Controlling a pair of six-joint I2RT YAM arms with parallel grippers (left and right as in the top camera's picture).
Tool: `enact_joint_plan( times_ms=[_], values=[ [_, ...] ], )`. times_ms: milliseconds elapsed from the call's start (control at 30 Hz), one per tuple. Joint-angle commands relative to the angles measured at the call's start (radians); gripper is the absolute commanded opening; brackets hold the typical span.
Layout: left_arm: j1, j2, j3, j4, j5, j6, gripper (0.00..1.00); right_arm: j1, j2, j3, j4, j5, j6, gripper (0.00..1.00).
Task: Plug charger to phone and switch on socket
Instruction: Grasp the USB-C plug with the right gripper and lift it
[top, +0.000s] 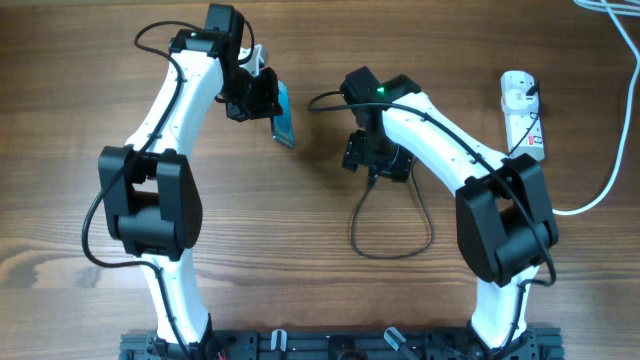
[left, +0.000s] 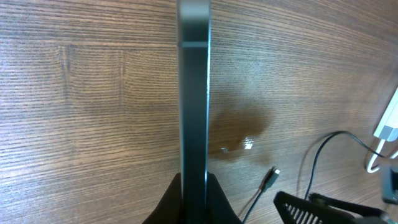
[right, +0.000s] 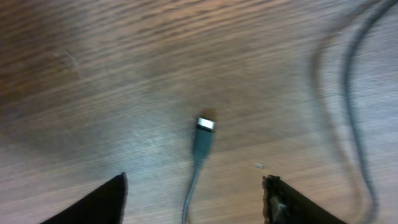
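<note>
My left gripper (top: 255, 97) is shut on the phone (top: 284, 120), whose cyan screen shows as it is held up on edge above the table. In the left wrist view the phone (left: 194, 93) is a thin upright edge between the fingers (left: 194, 196). The charger's connector tip (right: 204, 126) lies on the wood between my right gripper's open fingers (right: 194, 186), untouched. It also shows in the left wrist view (left: 272, 176). The black cable loops on the table (top: 392, 232) below my right gripper (top: 358, 154). The white socket (top: 522, 118) lies at the far right.
A thick white cord (top: 612, 160) curves along the right edge from the socket. A plug sits in the socket's top end (top: 520, 92). My right gripper's body shows in the left wrist view (left: 323, 208).
</note>
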Motion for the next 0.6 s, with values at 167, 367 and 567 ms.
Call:
enact_joint_plan(
  times_ms=[167, 367, 567],
  values=[
    [0.002, 0.001, -0.004, 0.002, 0.006, -0.002, 0.04, 0.002, 0.009, -0.146, 0.116, -0.072, 0.115, 0.46],
    [0.002, 0.001, -0.004, 0.002, 0.006, -0.002, 0.04, 0.002, 0.034, -0.148, 0.114, -0.077, 0.116, 0.36],
    [0.002, 0.001, -0.004, 0.002, 0.006, -0.002, 0.04, 0.023, 0.042, -0.148, 0.117, -0.075, 0.123, 0.36]
  ],
)
